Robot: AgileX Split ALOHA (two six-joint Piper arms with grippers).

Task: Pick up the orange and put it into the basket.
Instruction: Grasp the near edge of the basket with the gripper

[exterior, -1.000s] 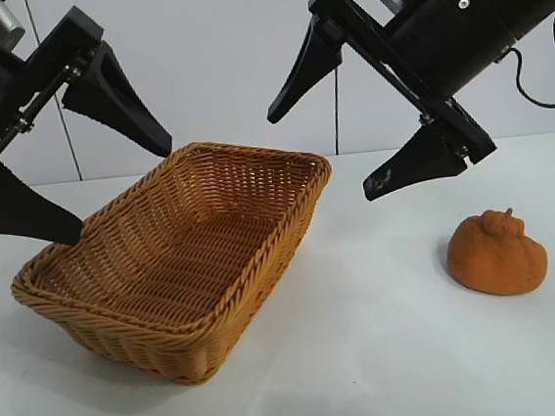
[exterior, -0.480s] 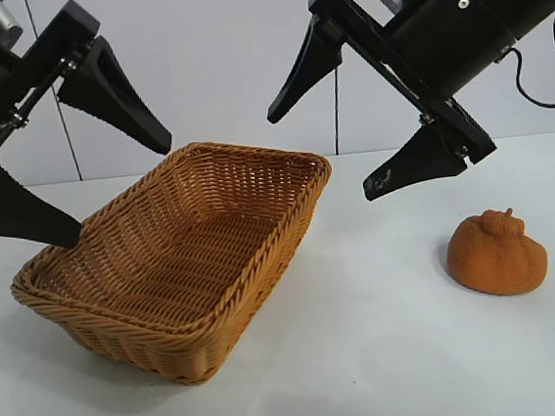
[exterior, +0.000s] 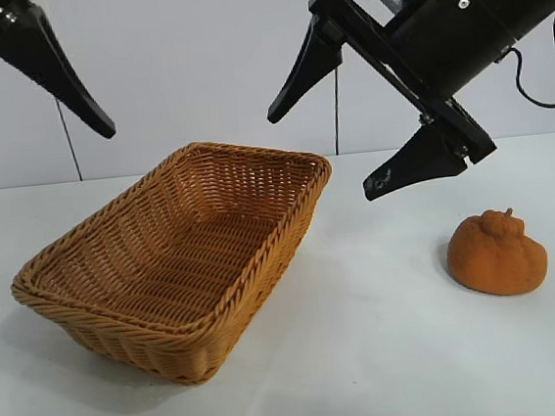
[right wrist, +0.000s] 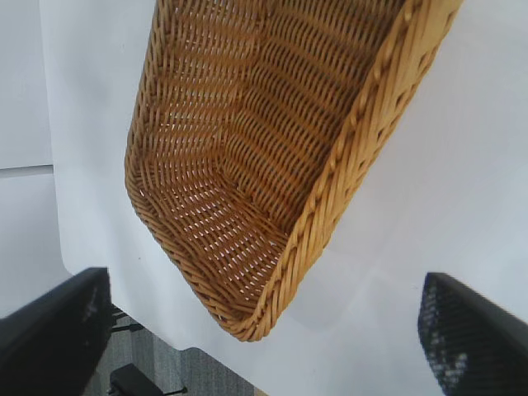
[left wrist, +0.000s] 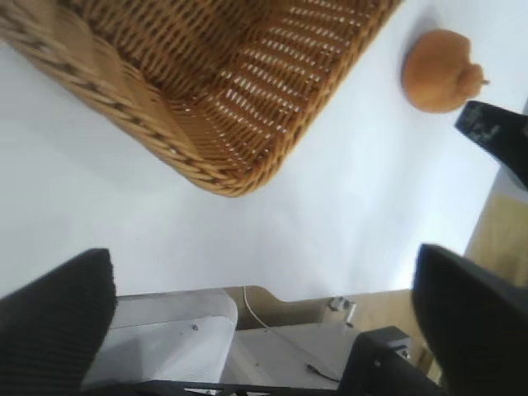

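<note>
So far nothing is done: your orange (exterior: 495, 253) sits on the table (exterior: 390, 354) at lower right, well apart from the empty basket (exterior: 179, 262). Both the left gripper (exterior: 16, 145) and right gripper (exterior: 335, 139) hang wide-fingered, holding nothing.

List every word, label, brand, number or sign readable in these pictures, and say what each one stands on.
None: no readable text shows in any view.
The basket is bare wicker with no tag.
The orange carries no sticker.
The left claw and right claw, both open, show plain black fingers with no markings.
The table and the wall behind it are blank.
</note>
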